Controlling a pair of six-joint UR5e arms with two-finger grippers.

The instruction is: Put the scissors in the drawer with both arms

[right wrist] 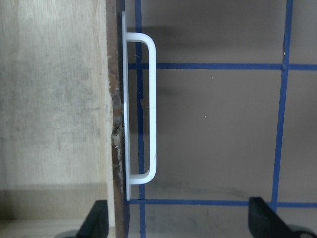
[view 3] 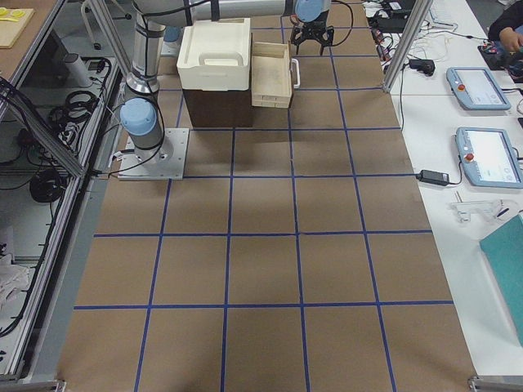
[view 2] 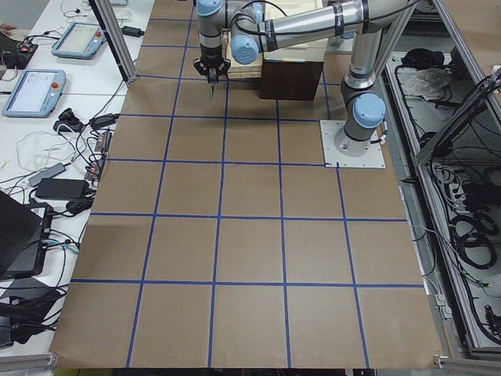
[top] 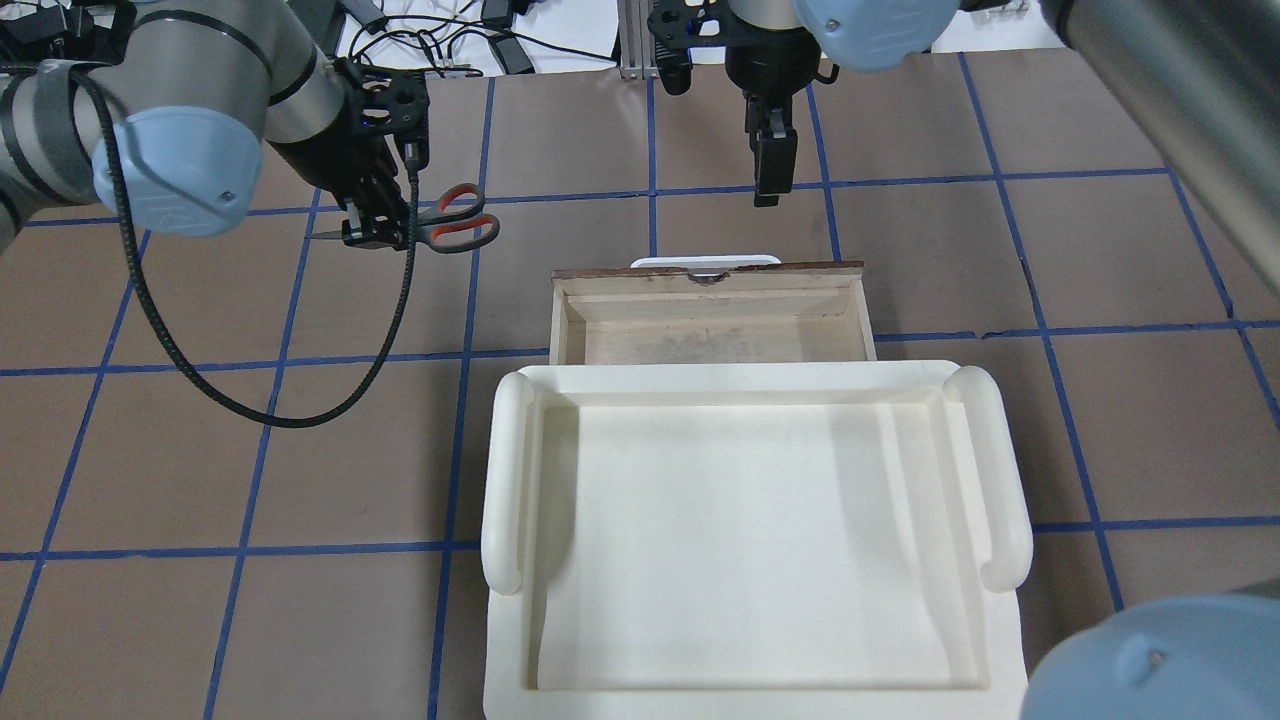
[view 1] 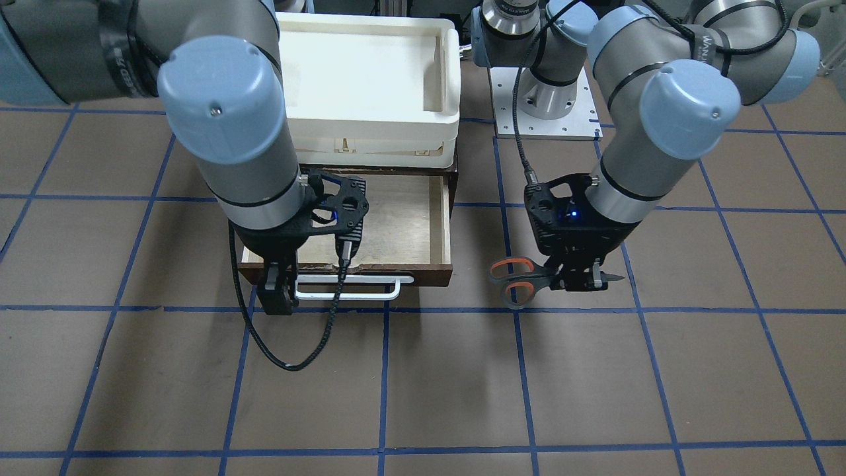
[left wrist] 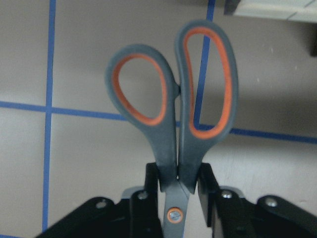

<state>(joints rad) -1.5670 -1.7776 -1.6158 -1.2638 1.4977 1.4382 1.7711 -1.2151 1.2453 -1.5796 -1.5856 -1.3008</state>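
scissors: in the left gripper, off to the side of the drawer, outside it, high over the bench. They don't touch the bench.
left fingers: closed on the scissors at the pivot, where the loops meet the blades. Loops stick out one side, blade tip out the other.
right fingers: wide apart, nothing held. The right gripper is at one end of the white handle, out in front of it.
drawer: pulled out from under the white tray, pale inside showing, nothing in it.
long axis: side to side, roughly parallel to the drawer front. Orange loops point at the drawer, blade tip points away.
direction to go: the drawer opening lies to the robot's right of the scissors and a bit back toward the robot's base.
nearer arm: left has the scissors, right is the one at the handle.
step, my read: drawer part looks done, carry and drop is left.
next move needs: carry across over the drawer's side wall, loops leading. The scissors look shorter than the drawer is wide, so probably no turn is needed.
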